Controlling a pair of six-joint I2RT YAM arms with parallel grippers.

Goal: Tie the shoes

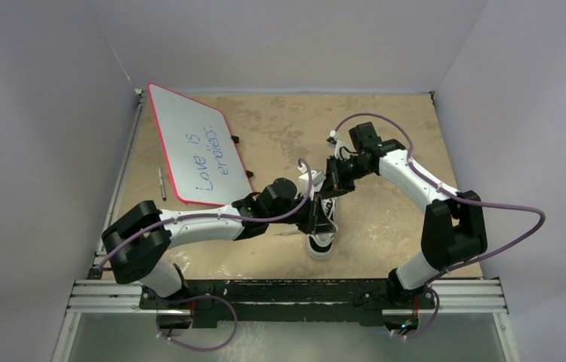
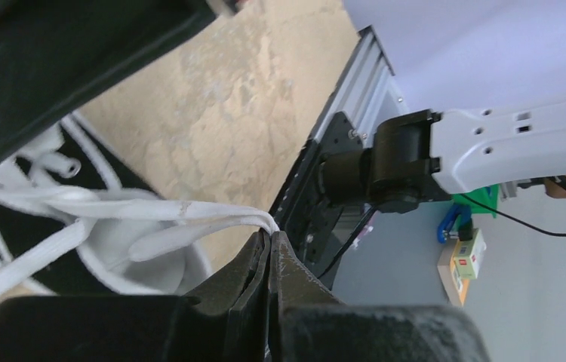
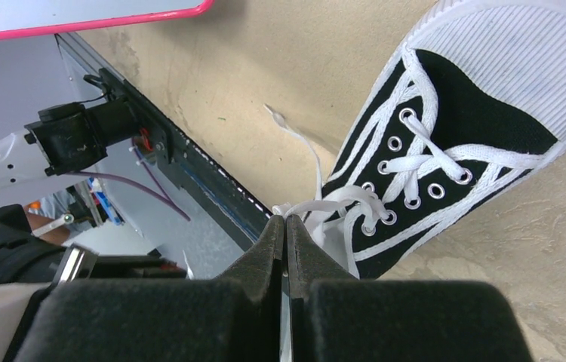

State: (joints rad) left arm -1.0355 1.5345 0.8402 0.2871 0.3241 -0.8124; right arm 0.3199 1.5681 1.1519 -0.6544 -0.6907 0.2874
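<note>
The shoe (image 1: 321, 243) is a small black sneaker with white stripes and a white toe cap, lying in the middle of the table with its toe toward the arm bases. The right wrist view shows its laced top (image 3: 461, 128). My left gripper (image 2: 271, 234) is shut on a white lace (image 2: 152, 212) that runs taut back to the shoe's opening. My right gripper (image 3: 285, 219) is shut on another white lace loop (image 3: 325, 202) near the top eyelets. From above, the left gripper (image 1: 318, 219) and the right gripper (image 1: 333, 185) meet over the shoe and hide most of it.
A pink-edged whiteboard (image 1: 193, 147) with blue writing lies at the back left, a pen (image 1: 161, 183) beside it. A metal rail (image 1: 287, 294) runs along the table's near edge. Walls close in the left, back and right sides.
</note>
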